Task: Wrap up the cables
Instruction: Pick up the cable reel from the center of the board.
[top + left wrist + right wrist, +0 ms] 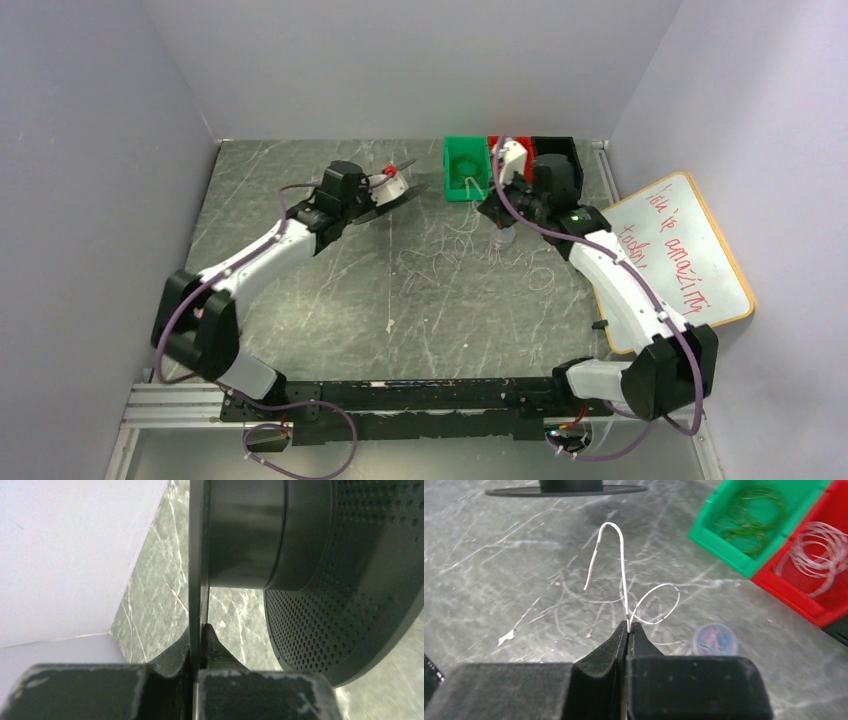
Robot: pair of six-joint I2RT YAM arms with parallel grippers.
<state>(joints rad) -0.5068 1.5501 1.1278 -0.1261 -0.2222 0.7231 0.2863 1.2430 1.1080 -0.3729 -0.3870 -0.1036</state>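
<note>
A big black spool (398, 196) is held off the table at the back left. My left gripper (199, 630) is shut on the thin edge of one flange (198, 555). The hub (245, 530) and the perforated far flange (350, 580) fill the right of the left wrist view. My right gripper (628, 626) is shut on the cables (622, 555), a thin whitish wire that rises from the fingertips in a hook and a loop. More of the wire (440, 255) lies in curls on the table between the arms. The right gripper (497, 213) hangs in front of the bins.
A green bin (465, 165) with green wire, a red bin (819, 565) with pale coils and a black bin (557, 155) stand at the back. A small clear cap (715, 639) lies near the right fingers. A whiteboard (680, 260) leans at the right.
</note>
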